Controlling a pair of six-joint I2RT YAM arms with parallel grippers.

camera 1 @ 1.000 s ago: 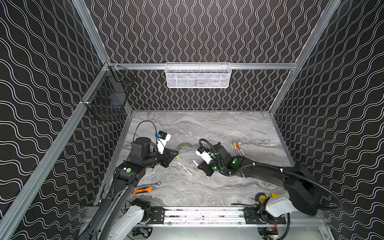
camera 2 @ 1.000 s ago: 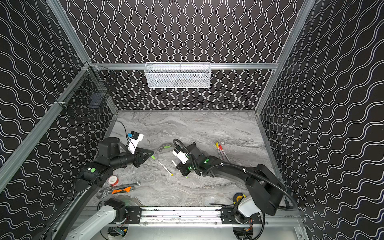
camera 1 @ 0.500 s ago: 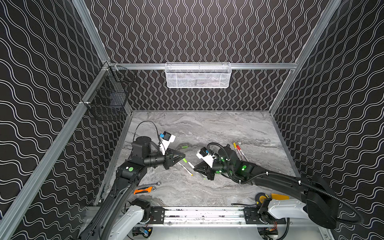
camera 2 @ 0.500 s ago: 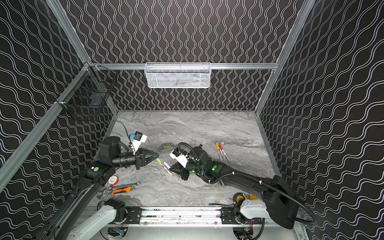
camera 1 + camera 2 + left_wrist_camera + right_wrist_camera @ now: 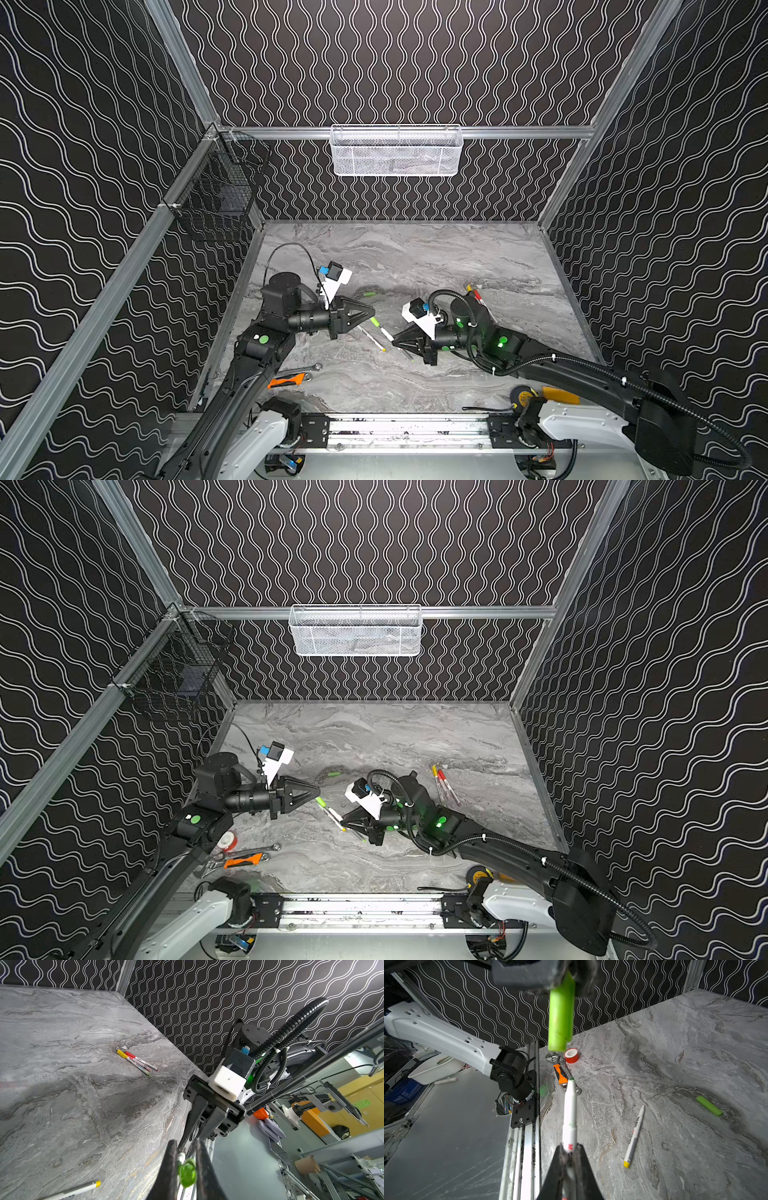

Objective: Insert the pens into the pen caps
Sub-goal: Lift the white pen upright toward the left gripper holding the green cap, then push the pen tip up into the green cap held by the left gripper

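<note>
My left gripper (image 5: 372,313) (image 5: 186,1142) is shut on a bright green pen cap (image 5: 375,322) (image 5: 187,1172) (image 5: 561,1012), which sticks out past its tips. Facing it, my right gripper (image 5: 394,340) (image 5: 569,1149) is shut on a white pen (image 5: 569,1109) (image 5: 386,333) with a green tip. In the right wrist view the pen tip points at the cap's open end with a gap between them. A second pen (image 5: 634,1136) (image 5: 372,338) with a yellow end lies on the table below. A loose green cap (image 5: 709,1105) (image 5: 369,294) lies further back.
Two capped pens, yellow and red (image 5: 444,783) (image 5: 135,1060), lie at the right. A wrench (image 5: 305,368), an orange-handled tool (image 5: 286,380) and a red tape roll (image 5: 571,1055) sit front left. A white basket (image 5: 397,151) and a black basket (image 5: 218,199) hang on the walls.
My left gripper has swung right with the green cap. My right arm has turned and drawn back, so pen and cap now face each other end to end.
</note>
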